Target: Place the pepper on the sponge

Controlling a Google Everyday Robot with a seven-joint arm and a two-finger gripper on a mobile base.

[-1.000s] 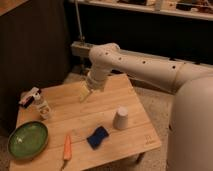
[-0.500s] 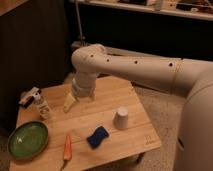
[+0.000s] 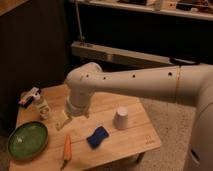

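Note:
The orange pepper (image 3: 67, 146) lies on the wooden table (image 3: 145, 135) near its front edge, narrow end pointing toward me. The dark-blue sponge (image 3: 97, 137) rests just right of it, a small gap between them. My gripper (image 3: 61, 120) hangs from the white arm above the table, a little above and behind the pepper, left of the sponge. It touches neither of them.
A green bowl (image 3: 26, 139) sits at the front left corner. A small white bottle (image 3: 41, 107) stands behind it with a dark-and-white object (image 3: 29, 97) beside it. A white cup (image 3: 120, 118) stands upside down right of the sponge. A dark wall and metal shelf rise behind.
The arm has swung left toward the front of the table, bringing my gripper from over the table's middle to just above the pepper. The objects have not moved.

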